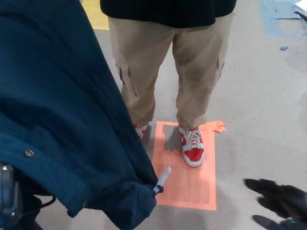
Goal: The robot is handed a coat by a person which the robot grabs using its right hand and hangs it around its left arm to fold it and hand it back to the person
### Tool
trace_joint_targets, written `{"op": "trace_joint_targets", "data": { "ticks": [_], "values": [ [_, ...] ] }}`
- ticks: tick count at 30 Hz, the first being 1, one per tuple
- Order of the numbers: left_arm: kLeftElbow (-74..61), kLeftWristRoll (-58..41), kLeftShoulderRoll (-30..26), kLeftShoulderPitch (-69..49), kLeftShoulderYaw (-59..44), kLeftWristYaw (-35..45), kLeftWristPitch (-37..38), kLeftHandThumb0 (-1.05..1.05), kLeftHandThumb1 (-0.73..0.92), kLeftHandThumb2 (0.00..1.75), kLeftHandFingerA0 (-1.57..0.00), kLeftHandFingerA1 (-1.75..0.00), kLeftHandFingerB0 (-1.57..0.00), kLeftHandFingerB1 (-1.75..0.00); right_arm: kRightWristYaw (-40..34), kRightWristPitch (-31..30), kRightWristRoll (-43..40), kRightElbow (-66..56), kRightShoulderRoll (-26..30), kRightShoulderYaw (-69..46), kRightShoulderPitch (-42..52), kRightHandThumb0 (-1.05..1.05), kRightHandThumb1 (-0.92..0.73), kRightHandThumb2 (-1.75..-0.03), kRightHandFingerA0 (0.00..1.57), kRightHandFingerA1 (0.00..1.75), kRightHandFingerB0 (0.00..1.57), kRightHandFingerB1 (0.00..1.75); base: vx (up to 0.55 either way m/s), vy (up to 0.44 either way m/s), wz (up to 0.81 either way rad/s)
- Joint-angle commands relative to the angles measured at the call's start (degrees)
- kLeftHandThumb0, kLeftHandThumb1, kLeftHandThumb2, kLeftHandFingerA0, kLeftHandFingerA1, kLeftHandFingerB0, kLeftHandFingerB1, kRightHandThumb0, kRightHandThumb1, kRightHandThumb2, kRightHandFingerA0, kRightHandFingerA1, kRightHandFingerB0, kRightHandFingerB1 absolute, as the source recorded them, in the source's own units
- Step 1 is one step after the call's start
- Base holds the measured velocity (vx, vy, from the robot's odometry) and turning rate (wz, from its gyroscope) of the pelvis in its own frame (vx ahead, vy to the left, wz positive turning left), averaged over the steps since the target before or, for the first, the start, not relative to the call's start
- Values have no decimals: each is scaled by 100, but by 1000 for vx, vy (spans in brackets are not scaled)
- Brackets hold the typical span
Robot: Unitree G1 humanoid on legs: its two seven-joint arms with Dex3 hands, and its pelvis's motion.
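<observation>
A dark blue coat (62,120) fills the left half of the head view, draped over my left arm, whose hand is hidden beneath the cloth. Its hem hangs low with metal snaps and a white drawcord tip (162,178) dangling free. My right hand (280,203) is at the bottom right corner, apart from the coat, its fingers spread and empty. A person in tan trousers (168,62) and red shoes (193,147) stands facing me.
An orange floor mat (189,184) lies under the person's feet. A yellow patch (98,14) marks the floor at the top left. Light blue tape and small debris (283,19) sit at the top right. A black part of my left arm (8,201) shows under the coat.
</observation>
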State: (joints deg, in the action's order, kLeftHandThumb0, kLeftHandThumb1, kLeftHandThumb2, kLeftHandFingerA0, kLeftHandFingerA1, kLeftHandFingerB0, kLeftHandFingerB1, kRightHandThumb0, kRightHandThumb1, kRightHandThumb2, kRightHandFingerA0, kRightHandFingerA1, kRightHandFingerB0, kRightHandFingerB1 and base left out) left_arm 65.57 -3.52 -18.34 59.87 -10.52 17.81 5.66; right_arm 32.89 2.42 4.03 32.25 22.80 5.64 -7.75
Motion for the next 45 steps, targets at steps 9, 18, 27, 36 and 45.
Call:
{"op": "trace_joint_targets", "data": {
  "ticks": [9,18,27,36,45],
  "values": [
    [-176,-134,-196,-138,-173,151,142,-85,70,103,-7,-23,-7,-25,-740,752,-892,2158,-392,-1782,-346,-89,-67,-94,0,0,0,0,0,0,0],
    [-428,-151,-107,-393,-188,325,238,-85,71,103,-7,-25,-7,-24,-1984,642,-278,3494,-507,-1489,-629,-94,-80,-105,0,4,0,0,0,0,0],
    [-543,-170,-33,-455,-201,304,176,-83,72,103,-8,-25,-8,-27,-2638,607,361,3968,-345,-619,-618,-77,-89,-66,0,7,0,4,0,0,0],
    [-568,-182,-26,-505,-213,315,215,-82,73,104,-6,-21,-7,-25,-2681,640,383,4089,-328,-405,-677,-86,-77,-107,0,10,0,7,0,0,0],
    [-603,-240,-59,-552,-204,388,212,-84,72,104,-7,-22,-7,-23,-2630,607,448,4122,-329,-367,-684,-88,-77,-107,0,9,0,6,0,0,0]
  ]
}}
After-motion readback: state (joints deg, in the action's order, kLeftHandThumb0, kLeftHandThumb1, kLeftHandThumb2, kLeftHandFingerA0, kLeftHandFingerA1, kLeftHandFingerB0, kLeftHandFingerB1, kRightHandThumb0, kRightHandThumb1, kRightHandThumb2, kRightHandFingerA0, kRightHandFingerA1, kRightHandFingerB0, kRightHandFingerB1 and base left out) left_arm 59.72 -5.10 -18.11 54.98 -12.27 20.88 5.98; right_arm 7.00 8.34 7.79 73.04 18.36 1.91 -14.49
